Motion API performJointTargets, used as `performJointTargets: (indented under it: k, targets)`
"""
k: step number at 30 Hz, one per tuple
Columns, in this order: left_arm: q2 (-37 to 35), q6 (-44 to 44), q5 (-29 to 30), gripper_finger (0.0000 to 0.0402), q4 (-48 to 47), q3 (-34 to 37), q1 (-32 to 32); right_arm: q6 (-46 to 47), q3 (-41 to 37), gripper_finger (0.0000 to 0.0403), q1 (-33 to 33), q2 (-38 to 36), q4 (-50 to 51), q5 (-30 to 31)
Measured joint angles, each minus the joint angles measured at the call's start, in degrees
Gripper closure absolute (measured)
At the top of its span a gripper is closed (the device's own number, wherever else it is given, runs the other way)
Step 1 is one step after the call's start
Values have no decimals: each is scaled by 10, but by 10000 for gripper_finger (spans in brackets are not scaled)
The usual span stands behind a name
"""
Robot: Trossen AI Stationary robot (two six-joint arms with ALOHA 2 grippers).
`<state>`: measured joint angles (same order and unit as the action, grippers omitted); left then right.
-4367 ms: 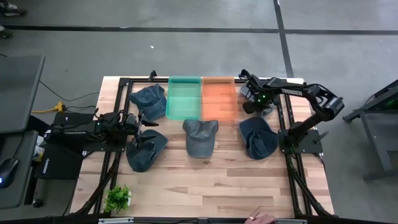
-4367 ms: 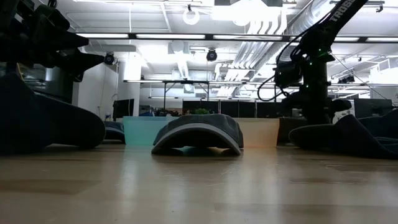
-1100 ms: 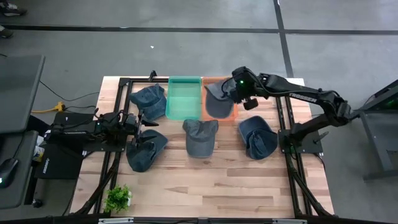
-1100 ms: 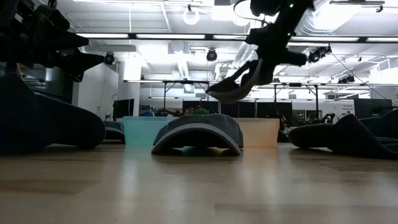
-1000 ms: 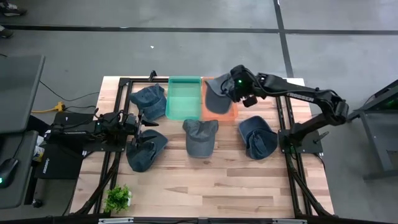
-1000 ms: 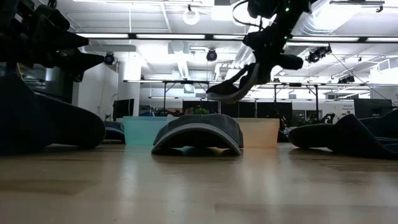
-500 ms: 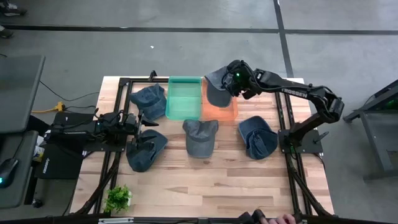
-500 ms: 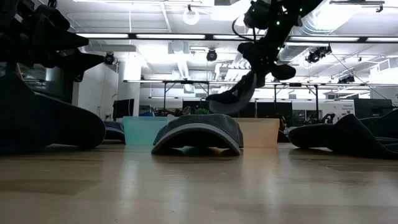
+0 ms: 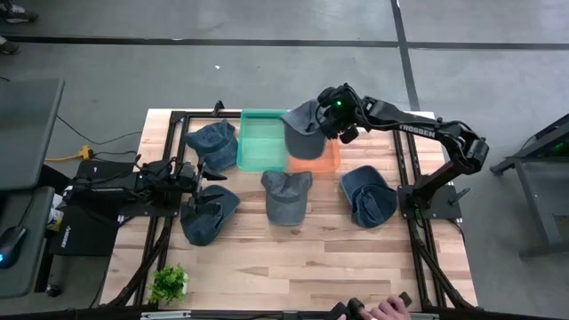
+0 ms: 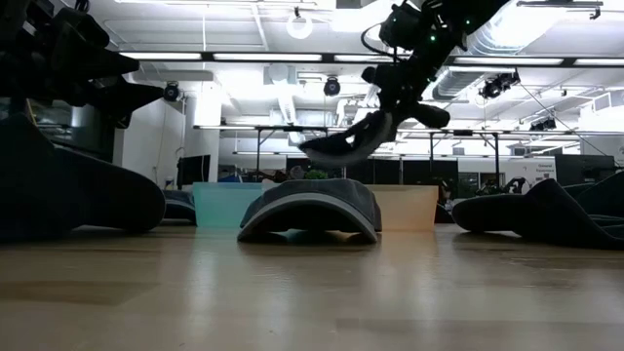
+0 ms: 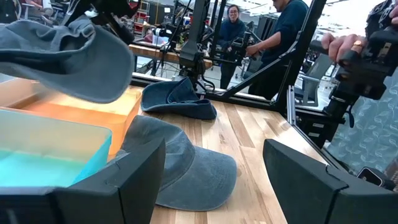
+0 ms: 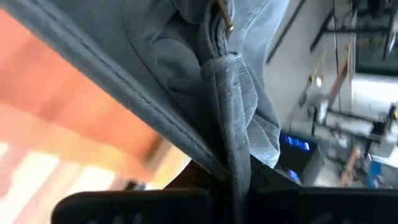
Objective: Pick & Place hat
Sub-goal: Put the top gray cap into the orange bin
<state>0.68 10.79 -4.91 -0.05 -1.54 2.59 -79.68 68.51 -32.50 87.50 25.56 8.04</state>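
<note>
Overhead, the right tool (image 9: 331,114) is pinching a soft denim hat (image 9: 303,132), dangling it above the seam between the green bin (image 9: 260,153) and orange bin (image 9: 324,162). It is drooping limply, gripped seemingly by its back strap. The left tool (image 9: 194,177) is waiting open.

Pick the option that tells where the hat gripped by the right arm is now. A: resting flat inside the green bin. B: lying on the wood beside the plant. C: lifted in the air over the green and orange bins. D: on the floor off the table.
C: the right gripper has its jaws shut on the hat, which hangs clear above the green bin and orange bin; the low view shows air beneath it.
</note>
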Motion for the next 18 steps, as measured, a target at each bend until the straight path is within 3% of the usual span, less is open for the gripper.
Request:
performJointTargets:
  k: [7,18]
  targets:
    - [0,0,0,133,0,0,0,11,0,398,-13,13,1,-31]
    - [0,0,0,133,0,0,0,2,0,398,-34,53,2,-34]
